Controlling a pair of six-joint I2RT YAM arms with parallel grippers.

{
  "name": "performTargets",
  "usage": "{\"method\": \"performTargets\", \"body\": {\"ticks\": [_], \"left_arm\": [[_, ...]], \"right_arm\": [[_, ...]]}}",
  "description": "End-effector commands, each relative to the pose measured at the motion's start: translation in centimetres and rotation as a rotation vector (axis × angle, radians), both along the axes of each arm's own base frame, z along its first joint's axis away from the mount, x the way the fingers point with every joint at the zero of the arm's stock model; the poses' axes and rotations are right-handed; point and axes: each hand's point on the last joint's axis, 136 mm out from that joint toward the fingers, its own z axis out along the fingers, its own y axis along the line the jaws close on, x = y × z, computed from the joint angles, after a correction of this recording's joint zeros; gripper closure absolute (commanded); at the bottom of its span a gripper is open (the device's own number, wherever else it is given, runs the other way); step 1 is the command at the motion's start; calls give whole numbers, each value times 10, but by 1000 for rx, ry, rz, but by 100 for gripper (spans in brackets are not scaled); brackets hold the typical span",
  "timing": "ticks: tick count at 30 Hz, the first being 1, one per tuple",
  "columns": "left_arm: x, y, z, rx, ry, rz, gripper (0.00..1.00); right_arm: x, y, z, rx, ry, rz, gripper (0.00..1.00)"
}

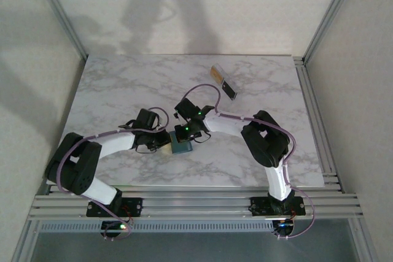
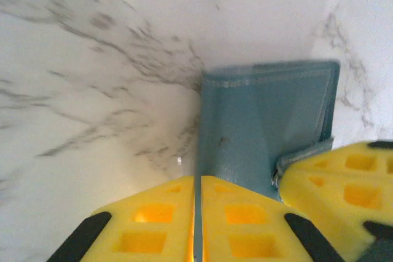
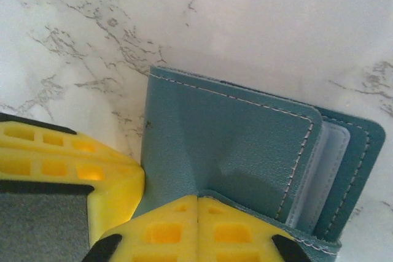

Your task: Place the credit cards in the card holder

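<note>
Teal folding wallet [image 3: 227,139] on marble table [image 1: 123,84]

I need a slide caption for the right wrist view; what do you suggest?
Right gripper is closed at the edge of a teal folding wallet on the marble table.

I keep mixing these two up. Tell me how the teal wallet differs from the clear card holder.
The teal wallet is opaque and stitched, while the card holder is see-through plastic. The wallet is squarish and the holder is long and narrow. The wallet sits mid-table with the left gripper closed on it and the right gripper closed at its edge. The holder lies farther back, untouched. Both rest on the marble table.
</note>
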Motion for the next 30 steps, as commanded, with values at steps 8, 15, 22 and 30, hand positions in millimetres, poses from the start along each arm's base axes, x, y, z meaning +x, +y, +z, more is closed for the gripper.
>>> {"method": "performTargets", "body": {"ticks": [8,15,22,30], "left_arm": [[51,77,120,226,-333,225,70],[64,98,185,289,-551,321,44],[42,100,229,439,-896,420,0],[21,116,222,520,-1125,421,1]], "right_arm": [[17,6,133,238,-297,-52,49],[52,-83,219,275,-730,-269,15],[59,-186,236,284,-949,-435,1],[45,-309,200,64,-1360,-633,1]]}}
